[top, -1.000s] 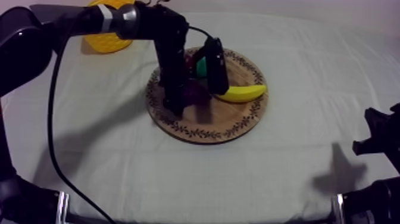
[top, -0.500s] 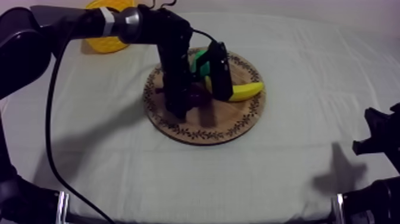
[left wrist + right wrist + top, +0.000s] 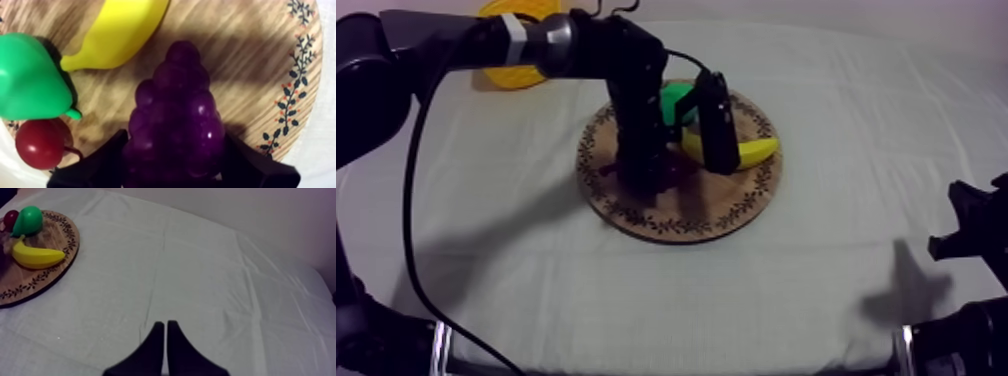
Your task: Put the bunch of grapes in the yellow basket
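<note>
bunch of grapes [image 3: 175, 115] is sitting on the wooden board [image 3: 260, 65], dark purple, broad end toward the left gripper [image 3: 175, 141] and the narrow tip pointing at the banana [image 3: 115, 35]. The two black fingers [image 3: 102, 162] are closed in on it, one against each side of the broad end, so the gap between them is just the width of the fruit. From what I can see it's gripped but lying on the wood, can't tell if any of it is off the surface.

Rest of the board: the banana lies just past the tip of the grapes, not quite touching as far as I can tell. The green pear [image 3: 30, 80] is beside the banana's thin end, and the small red fruit [image 3: 39, 144] is right next to the pear, off to the side of the grapes.

From the top view the left arm comes in from the upper left and drops straight down over the middle of the board [image 3: 686, 215], left gripper [image 3: 648, 178] down at the grapes [image 3: 666, 172]. Banana [image 3: 754, 152] and pear [image 3: 676, 100] are on the far half. The yellow basket [image 3: 511, 72] is at the far left of the table, well apart from the board, partly behind the arm.

Right gripper [image 3: 165, 338] is parked over bare cloth [image 3: 210, 273] with its fingers pressed together in a thin wedge, holding nothing, board [image 3: 50, 263] well off to its side. In the top view it sits low at the right edge [image 3: 971, 225]
</note>
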Motion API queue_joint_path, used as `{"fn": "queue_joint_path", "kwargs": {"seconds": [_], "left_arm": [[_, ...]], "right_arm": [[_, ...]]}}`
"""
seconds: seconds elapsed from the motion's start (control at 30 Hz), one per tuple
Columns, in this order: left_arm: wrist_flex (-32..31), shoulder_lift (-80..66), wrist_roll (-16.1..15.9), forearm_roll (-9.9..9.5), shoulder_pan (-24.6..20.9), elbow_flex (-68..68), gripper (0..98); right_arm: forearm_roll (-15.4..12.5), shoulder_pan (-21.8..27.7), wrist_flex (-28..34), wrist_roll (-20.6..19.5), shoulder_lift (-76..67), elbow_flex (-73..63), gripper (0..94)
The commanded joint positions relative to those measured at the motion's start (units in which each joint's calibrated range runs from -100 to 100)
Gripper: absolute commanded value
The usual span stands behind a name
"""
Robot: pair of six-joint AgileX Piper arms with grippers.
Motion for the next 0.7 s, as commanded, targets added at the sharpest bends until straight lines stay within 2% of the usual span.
{"fn": "queue_joint_path", "kwargs": {"seconds": [0.0,0.33,0.67], "left_arm": [[-0.23,-0.48,0.19,0.01,0.06,0.53,42.3],[-2.31,-7.59,1.86,0.01,0.33,6.91,36.5],[-3.97,-22.94,5.7,0.19,1.33,17.6,35.9]], "right_arm": [[-0.01,0.0,0.0,0.01,0.02,-0.01,0.3],[-0.01,0.0,0.0,0.01,0.02,-0.01,0.3],[-0.01,0.0,0.0,0.01,0.02,-0.01,0.3]]}}
